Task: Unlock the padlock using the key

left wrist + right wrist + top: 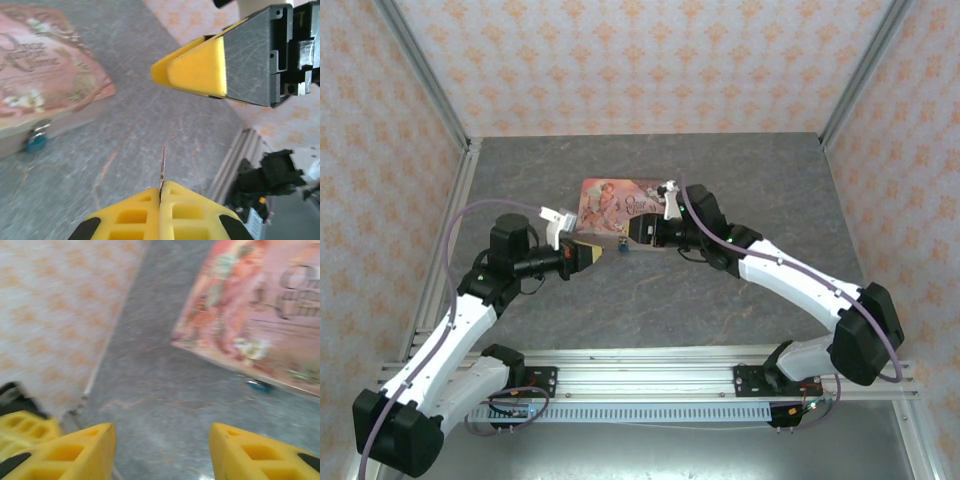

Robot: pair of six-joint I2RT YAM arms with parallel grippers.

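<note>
The tiny teal-blue padlock (pixel 620 242) hangs at the front edge of the pink tin (pixel 618 203), its silvery shackle on the tin's clasp. In the left wrist view the padlock (pixel 36 142) is at the left. My left gripper (pixel 161 190) is shut on the thin silvery key (pixel 163 162), whose blade sticks out forward above the table. The left gripper (pixel 592 255) sits just left of the padlock. My right gripper (pixel 160 450) is open with nothing between its fingers, and the padlock (pixel 259 385) lies ahead to its right. The right gripper (pixel 645 235) hovers just right of the padlock.
The pink picture-printed tin (pixel 40 75) lies flat on the grey table (pixel 720 180). One yellow finger (pixel 200 67) of the right gripper crosses the left wrist view. The left gripper's yellow fingers (pixel 20 432) show at the lower left of the right wrist view. Patterned walls enclose the table.
</note>
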